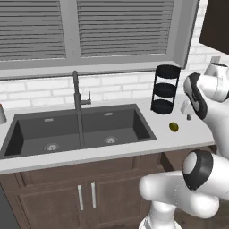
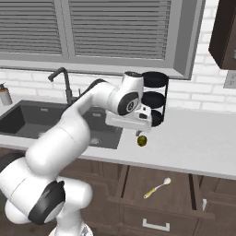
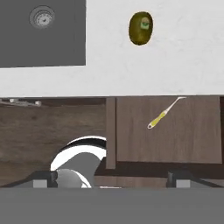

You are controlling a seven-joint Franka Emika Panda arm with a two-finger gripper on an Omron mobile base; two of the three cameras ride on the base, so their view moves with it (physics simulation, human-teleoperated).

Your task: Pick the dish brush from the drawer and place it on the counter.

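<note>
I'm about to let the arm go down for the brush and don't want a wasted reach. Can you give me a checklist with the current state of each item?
1. Drawer pulled open: ok.
2. Dish brush lying loose on the drawer floor, nothing on top of it: ok.
3. Gripper open and empty: ok.
4. Gripper lined up over the brush: not ok; in the hand view the brush sits off to the right of centre.
5. Free spot on the counter: ok, bare to the right of the small green fruit.
6. Exact height of gripper above the drawer: cannot tell.
</note>
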